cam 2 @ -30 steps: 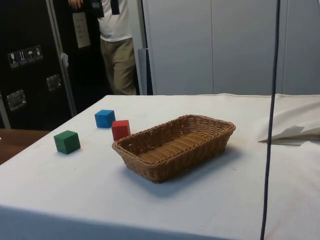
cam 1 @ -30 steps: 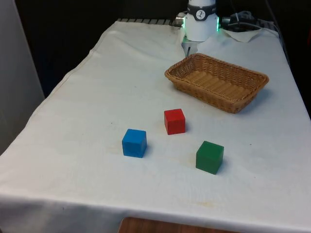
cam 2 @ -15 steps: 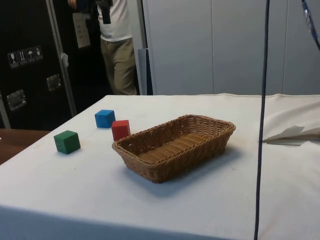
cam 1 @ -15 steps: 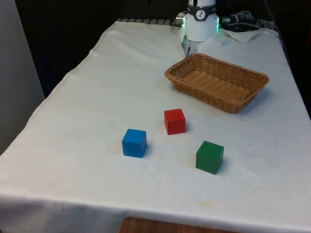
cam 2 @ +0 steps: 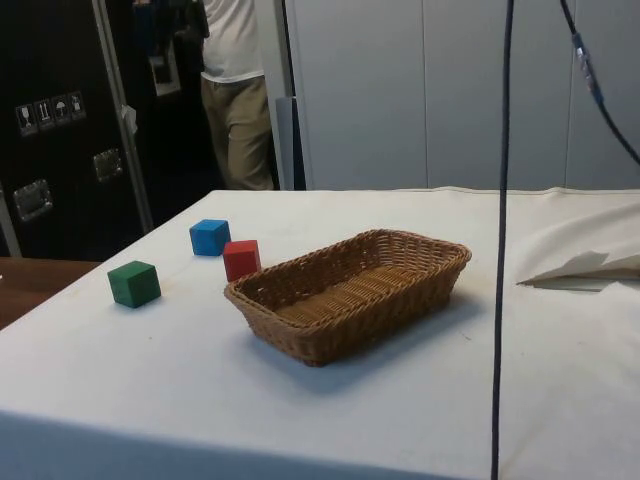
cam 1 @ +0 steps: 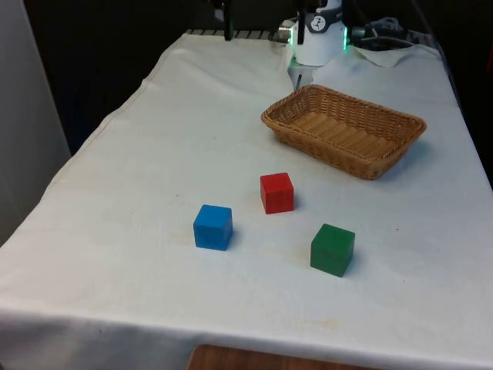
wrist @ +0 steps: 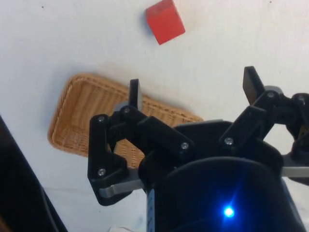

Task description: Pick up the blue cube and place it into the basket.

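The blue cube (cam 1: 212,227) sits on the white cloth toward the front view's left; in the side view the same blue cube (cam 2: 209,237) is beyond the red one. The wicker basket (cam 1: 370,165) stands farther back on the front view's right, with nothing in it (cam 2: 330,338). My gripper (wrist: 193,89) hangs high over the table, open, nothing between its fingers (wrist: 135,94). Far below it lie the basket (wrist: 82,116) and the red cube (wrist: 165,21). A dark finger (cam 1: 228,21) dips in at the front view's upper edge.
A red cube (cam 1: 276,193) lies between the blue cube and the basket. A green cube (cam 1: 332,249) sits nearer the front edge. A person (cam 2: 235,90) stands behind the table in the side view. A dark cable (cam 2: 500,240) hangs down past the basket.
A dark finger has come into the front view's upper edge. The hanging cable in the side view has shifted left. The cubes and the basket have not moved.
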